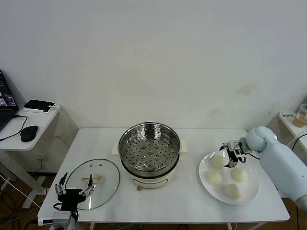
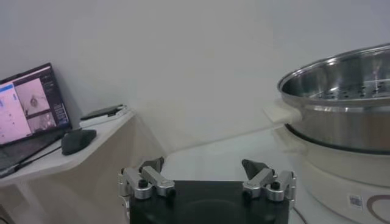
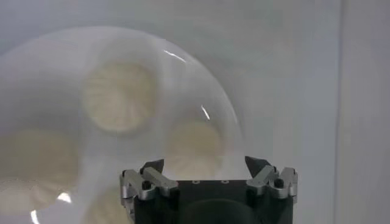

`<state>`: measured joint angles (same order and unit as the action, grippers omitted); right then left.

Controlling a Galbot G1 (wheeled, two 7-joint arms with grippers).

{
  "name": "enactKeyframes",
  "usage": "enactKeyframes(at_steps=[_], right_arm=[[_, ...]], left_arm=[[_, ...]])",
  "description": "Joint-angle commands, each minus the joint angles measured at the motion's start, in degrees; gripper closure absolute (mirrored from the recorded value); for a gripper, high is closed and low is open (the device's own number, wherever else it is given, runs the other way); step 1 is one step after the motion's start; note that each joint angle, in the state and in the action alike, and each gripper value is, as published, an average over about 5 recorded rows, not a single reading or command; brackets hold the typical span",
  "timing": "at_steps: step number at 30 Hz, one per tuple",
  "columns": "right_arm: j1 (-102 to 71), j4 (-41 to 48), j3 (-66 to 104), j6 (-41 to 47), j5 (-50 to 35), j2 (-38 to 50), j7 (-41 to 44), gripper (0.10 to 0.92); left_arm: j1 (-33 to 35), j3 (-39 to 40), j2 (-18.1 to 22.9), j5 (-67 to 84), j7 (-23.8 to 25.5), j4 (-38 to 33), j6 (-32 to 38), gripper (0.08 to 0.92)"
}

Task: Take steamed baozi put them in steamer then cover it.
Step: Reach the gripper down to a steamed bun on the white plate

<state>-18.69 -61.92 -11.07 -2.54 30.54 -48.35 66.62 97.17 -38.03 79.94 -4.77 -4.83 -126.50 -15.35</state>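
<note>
White plate (image 1: 205, 181) on the table (image 1: 189, 199) carries four steamed baozi (image 1: 214, 178). The right gripper (image 1: 230, 154) hovers above them, jaws spread, holding nothing. The steamer (image 1: 149, 154) stands uncovered at centre, the cover (image 1: 92, 182) flat beside it near the open, empty left gripper (image 1: 73, 188).

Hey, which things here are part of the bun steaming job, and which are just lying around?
Part of the job:
- four steamed baozi on the white plate
- steamer, empty
- cover on the table
- right gripper above the plate, open
- left gripper near the cover, open

Lying about:
- laptop
- mouse
- black phone
</note>
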Motion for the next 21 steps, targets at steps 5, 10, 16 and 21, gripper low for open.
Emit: enactKeyframes(at_steps=[5,10,16,21], right_arm=[[3.1,3.7,-4.3,0.3,1.4,-2.2,0.9,0.233],[3.1,3.7,-4.6,0.7,1.4,-2.2,0.5,0.306],[3.1,4.0,-4.9,1.0,1.6,-2.5,0.1,0.374],[3.6,3.6,-5.6,1.0,1.2,-2.1,0.5,0.439]], left_arm=[[-0.1,0.0,0.0,-0.1,0.0,0.2,-0.1,0.177],[-0.2,-0.1,-0.1,0.0,0.0,0.3,-0.1,0.177],[-0.3,-0.2,-0.1,0.0,0.0,0.3,0.0,0.177],[-0.3,-0.3,-0.1,0.0,0.0,0.2,0.0,0.177]])
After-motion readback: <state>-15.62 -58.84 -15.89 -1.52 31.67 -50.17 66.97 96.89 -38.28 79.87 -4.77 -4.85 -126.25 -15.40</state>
